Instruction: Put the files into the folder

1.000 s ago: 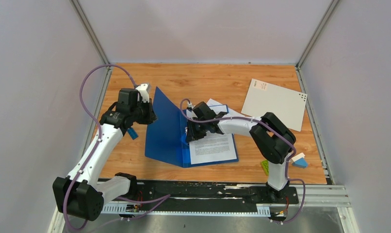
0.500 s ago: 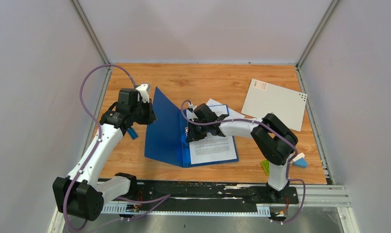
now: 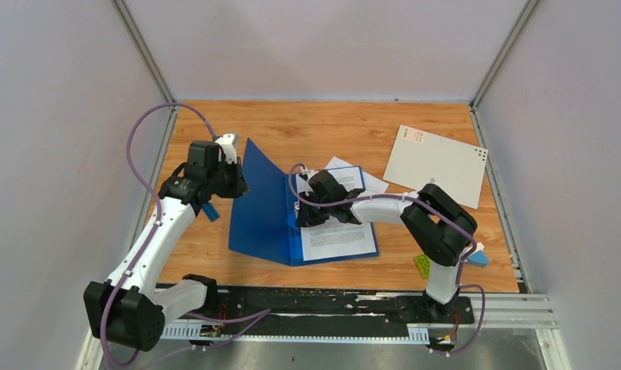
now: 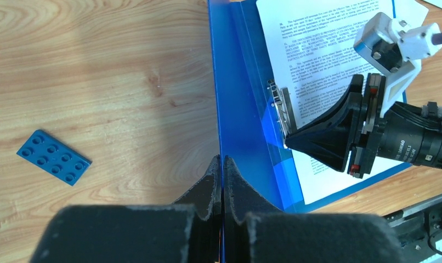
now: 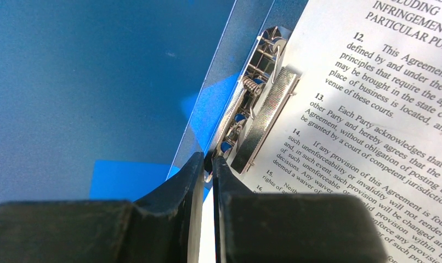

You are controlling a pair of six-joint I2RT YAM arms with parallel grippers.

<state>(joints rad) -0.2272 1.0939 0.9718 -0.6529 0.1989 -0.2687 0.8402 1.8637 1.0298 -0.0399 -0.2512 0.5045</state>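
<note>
The blue folder [image 3: 261,220] lies open on the table with its left cover raised upright. My left gripper [image 3: 238,183] is shut on that cover's edge, which shows between the fingers in the left wrist view [image 4: 223,164]. A printed white sheet [image 3: 337,235] lies on the folder's right half, under the metal clip [image 5: 257,109]. A second sheet [image 3: 352,171] sticks out behind it. My right gripper [image 3: 302,214] is at the spine, shut on the near end of the clip's lever [image 5: 209,162]. It also shows in the left wrist view [image 4: 295,143].
A stiff pale grey cover sheet [image 3: 437,164] lies at the back right. A blue brick [image 4: 53,157] lies on the wood left of the folder. A green piece [image 3: 421,266] and a blue and white block [image 3: 475,256] lie near the right arm's base.
My right gripper has stayed almost still at the folder's spine. The left gripper and the raised cover have not moved.
</note>
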